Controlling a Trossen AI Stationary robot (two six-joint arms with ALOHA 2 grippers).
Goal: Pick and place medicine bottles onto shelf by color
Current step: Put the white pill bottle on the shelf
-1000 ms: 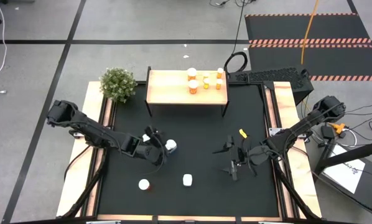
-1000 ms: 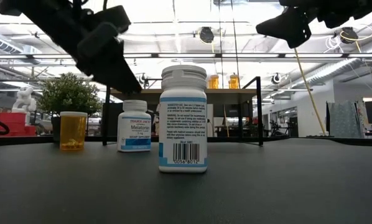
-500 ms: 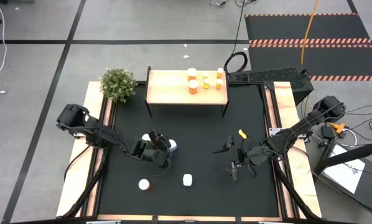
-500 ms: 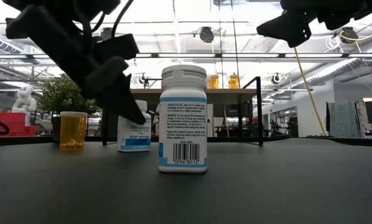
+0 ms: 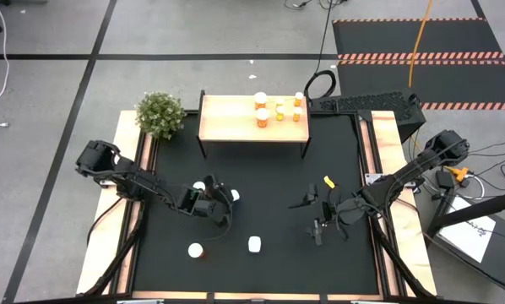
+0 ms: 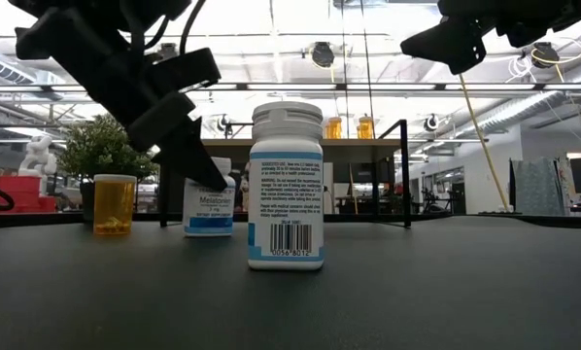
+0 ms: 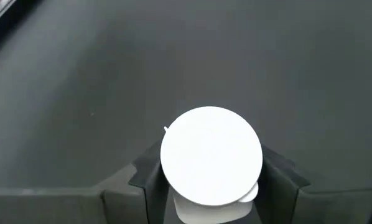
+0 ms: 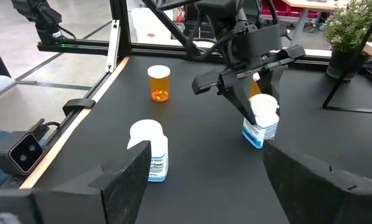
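Observation:
My left gripper [image 5: 225, 201] is down over a white medicine bottle [image 5: 234, 196] at the table's middle left, shut on its cap; the bottle also shows in the right wrist view [image 8: 260, 121] and the low view [image 6: 209, 209]. A second white bottle [image 5: 254, 245] and an orange bottle with a white cap [image 5: 196, 250] stand upright nearer the front edge. Several orange bottles [image 5: 261, 108] stand on the right part of the light-wood shelf [image 5: 236, 118] at the far side. My right gripper [image 5: 316, 217] hangs open and empty right of centre. My left gripper pinches the white bottle's round cap [image 7: 211, 155] between its two fingers [image 7: 145, 180], one on each side. The fingers slant down from the table's left. The bottle's base is on the table, and it leans a little in the right wrist view.
A potted plant [image 5: 160, 114] stands at the far left corner beside the shelf. A small yellow object [image 5: 329, 181] lies right of centre. Pale wooden rails [image 5: 126, 194] run along both sides of the black mat.
My left gripper has come down and a little toward the table's right, onto the white bottle, so that its fingers now stand at the cap. The bottle stays on the table at nearly the same spot. My right arm has kept still.

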